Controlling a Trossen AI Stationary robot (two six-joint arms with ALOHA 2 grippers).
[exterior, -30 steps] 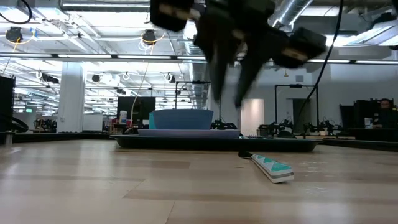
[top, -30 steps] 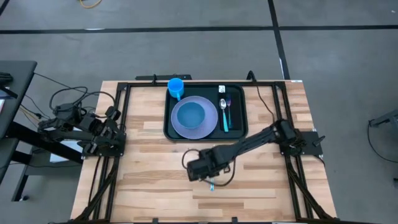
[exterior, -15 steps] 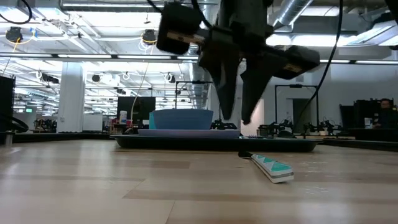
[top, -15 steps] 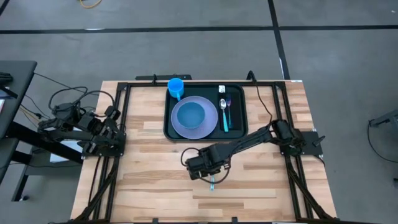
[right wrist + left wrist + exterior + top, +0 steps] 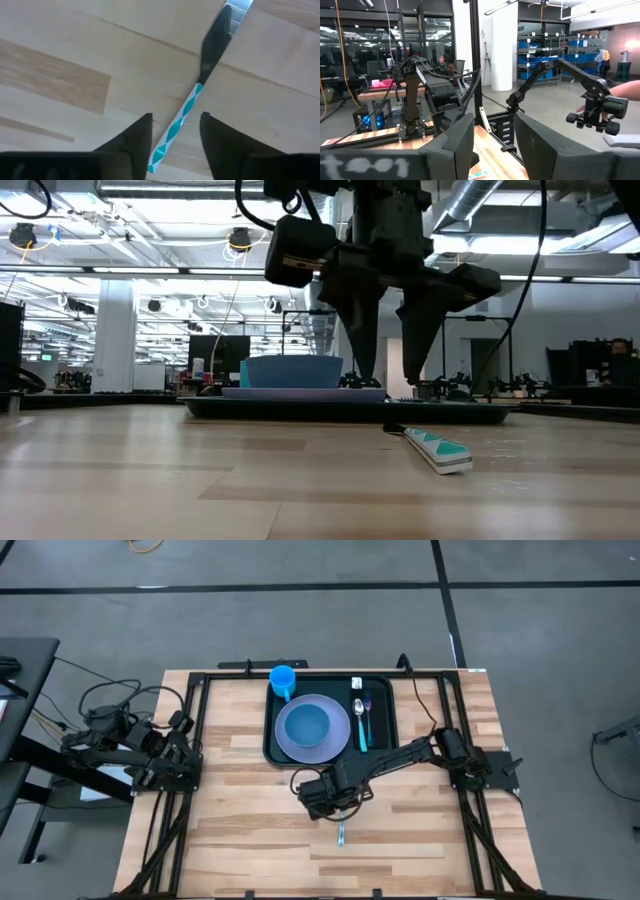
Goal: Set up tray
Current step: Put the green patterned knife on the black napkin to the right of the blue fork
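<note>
Dark green, the tray (image 5: 385,720) sits at the far middle of the wooden table (image 5: 240,830), holding a lavender plate (image 5: 287,746) with a blue bowl (image 5: 306,725) on it, a spoon (image 5: 359,710) and a teal-handled piece of cutlery (image 5: 362,732) along its right side, and a blue cup (image 5: 283,680) at its far left corner. The right gripper (image 5: 325,802) hovers above the bare wood just in front of the tray, its fingers (image 5: 362,330) spread apart and holding nothing. Beneath it a knife with a teal-and-white striped handle (image 5: 177,125) lies flat on the table, untouched. The left gripper (image 5: 170,755) rests at the table's left edge, its jaws partly open and empty
</note>
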